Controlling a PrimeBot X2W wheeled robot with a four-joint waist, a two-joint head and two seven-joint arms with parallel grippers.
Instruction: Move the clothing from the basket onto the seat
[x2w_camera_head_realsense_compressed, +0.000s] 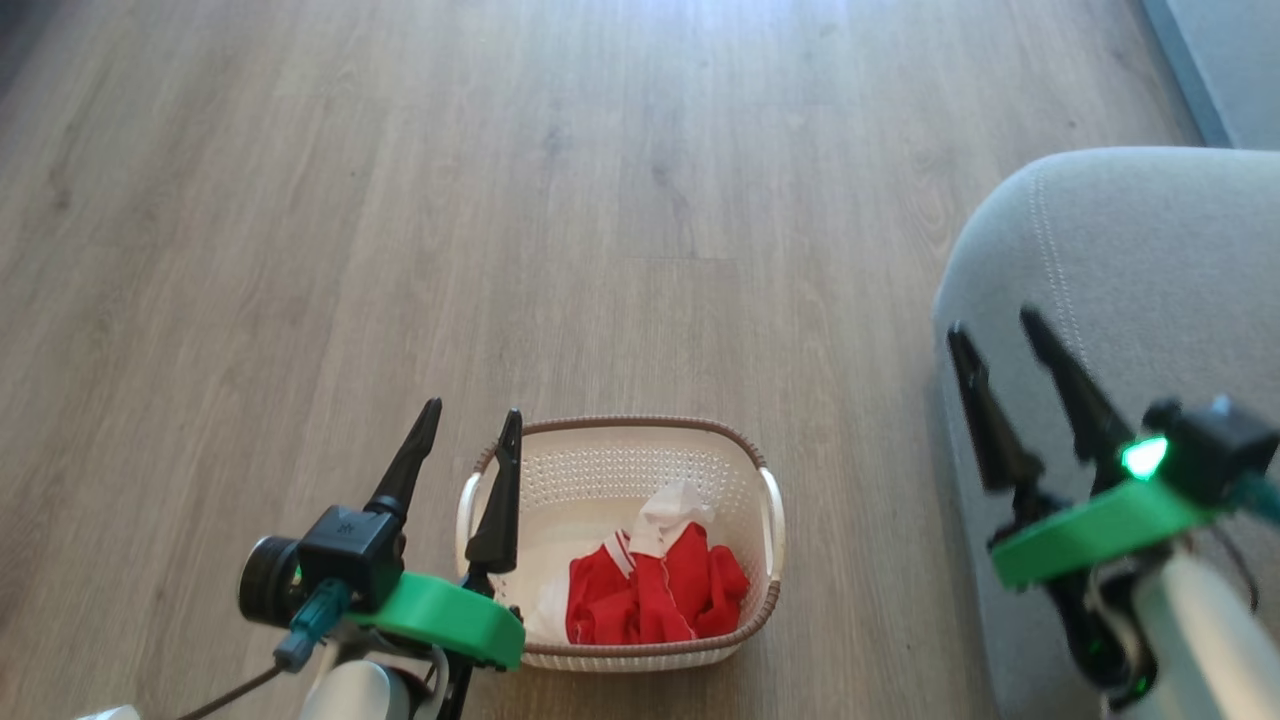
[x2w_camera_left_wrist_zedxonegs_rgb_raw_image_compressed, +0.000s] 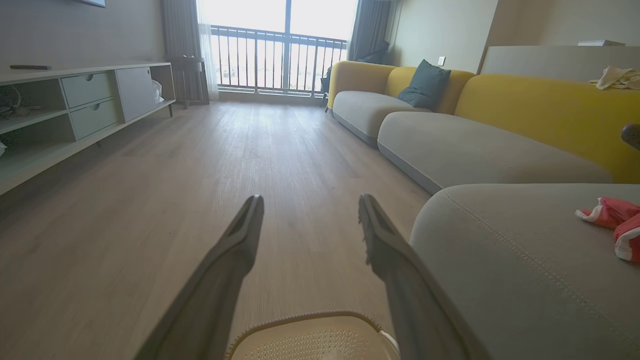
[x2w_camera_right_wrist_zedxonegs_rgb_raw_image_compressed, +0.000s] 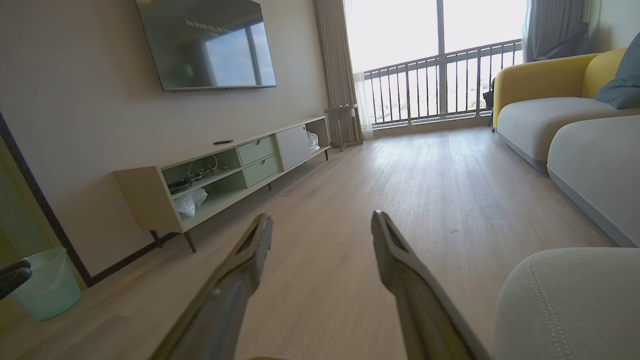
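Observation:
The cream basket (x2w_camera_head_realsense_compressed: 640, 424) stands on the wood floor with red and white clothing (x2w_camera_head_realsense_compressed: 660, 595) bunched in its near right part. My left gripper (x2w_camera_head_realsense_compressed: 474, 410) hovers open over the basket's left handle, nothing between its fingers. In the left wrist view the gripper (x2w_camera_left_wrist_zedxonegs_rgb_raw_image_compressed: 310, 198) points along the floor, with the basket (x2w_camera_left_wrist_zedxonegs_rgb_raw_image_compressed: 310, 340) just below it. My right gripper (x2w_camera_head_realsense_compressed: 992, 322) hangs open and empty above the corner of the grey seat (x2w_camera_head_realsense_compressed: 1150, 250). Another red and white piece of clothing (x2w_camera_left_wrist_zedxonegs_rgb_raw_image_compressed: 612, 220) lies on the seat (x2w_camera_left_wrist_zedxonegs_rgb_raw_image_compressed: 500, 260). The right gripper (x2w_camera_right_wrist_zedxonegs_rgb_raw_image_compressed: 322, 216) is beside the seat's corner (x2w_camera_right_wrist_zedxonegs_rgb_raw_image_compressed: 570, 300).
More grey cushions with yellow backs (x2w_camera_left_wrist_zedxonegs_rgb_raw_image_compressed: 540, 107) run along the right wall toward a balcony door (x2w_camera_left_wrist_zedxonegs_rgb_raw_image_compressed: 280, 55). A low TV cabinet (x2w_camera_right_wrist_zedxonegs_rgb_raw_image_compressed: 225, 170) and a wall screen (x2w_camera_right_wrist_zedxonegs_rgb_raw_image_compressed: 207, 42) line the left side. A pale green bin (x2w_camera_right_wrist_zedxonegs_rgb_raw_image_compressed: 47, 285) stands by it. Bare floor (x2w_camera_head_realsense_compressed: 500, 200) stretches ahead.

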